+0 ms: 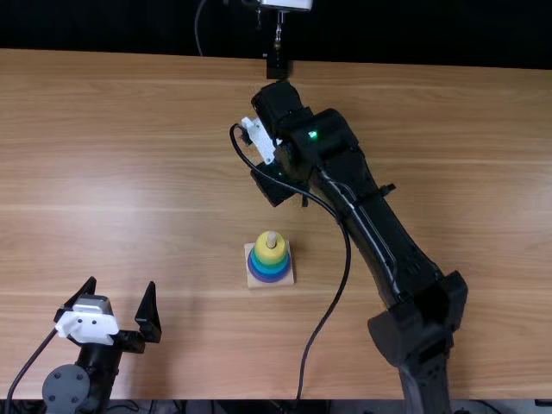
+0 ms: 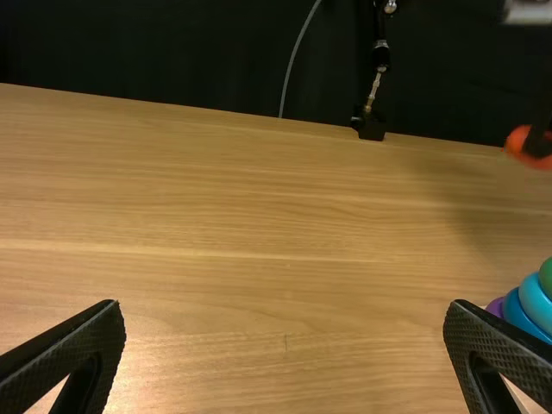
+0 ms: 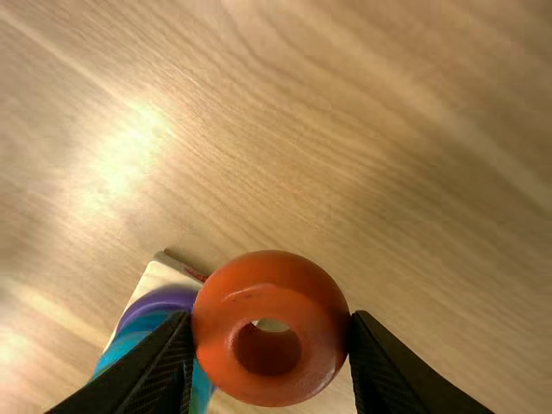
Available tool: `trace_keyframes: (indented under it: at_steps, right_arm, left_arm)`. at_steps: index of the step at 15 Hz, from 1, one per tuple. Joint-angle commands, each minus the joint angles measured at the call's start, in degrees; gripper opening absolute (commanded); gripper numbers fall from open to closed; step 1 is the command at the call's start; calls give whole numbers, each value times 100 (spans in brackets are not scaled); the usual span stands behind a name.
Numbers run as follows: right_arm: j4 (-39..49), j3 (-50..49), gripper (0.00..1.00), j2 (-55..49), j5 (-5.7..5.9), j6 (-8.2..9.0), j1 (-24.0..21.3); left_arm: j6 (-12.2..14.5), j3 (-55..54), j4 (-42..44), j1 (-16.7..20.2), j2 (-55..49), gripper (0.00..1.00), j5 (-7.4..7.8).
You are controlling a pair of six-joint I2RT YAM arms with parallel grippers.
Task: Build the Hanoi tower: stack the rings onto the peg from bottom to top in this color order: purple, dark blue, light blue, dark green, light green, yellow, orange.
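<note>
In the top view my left gripper (image 1: 122,295) stands open at the lower left, away from the tower; the left wrist view shows the same gripper (image 2: 287,315) with bare wood between its spread fingers. My right gripper (image 1: 278,183) is beyond the tower, its fingertips hidden by the arm. In the right wrist view that gripper (image 3: 271,332) is shut on the orange ring (image 3: 270,379), held above the table. On the wooden base (image 1: 288,274), purple, dark blue, light blue and green rings sit under the yellow ring (image 1: 268,251), with the peg tip (image 1: 272,238) protruding.
The right arm (image 1: 379,233) stretches diagonally over the table (image 1: 155,129), passing right of the tower. Its loose black cable (image 1: 345,274) loops close to the tower's right side. A dark stand (image 1: 277,65) is at the table's far edge.
</note>
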Motion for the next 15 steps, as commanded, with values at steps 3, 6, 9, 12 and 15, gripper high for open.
trace_keyframes:
  at_steps: [3,6,9,12,15]
  right_arm:
    - [-38,-578,0,-894,-20,-140,-56]
    - [-59,-824,0,-1246,-31,-161,-47]
    - [-101,-982,0,-1597,-31,-246,6]
    - [-386,-991,0,-1843,-31,-256,147]
    - [-471,-1237,0,-2089,-41,-246,349]
  left_arm:
    - [22,-309,-73,58,-69,100,29]
    - [22,-309,-73,58,-69,100,29]
    - [22,-309,-73,58,-69,100,29]
    - [22,-309,-73,58,-69,100,29]
    - [22,-309,-73,58,-69,100,29]
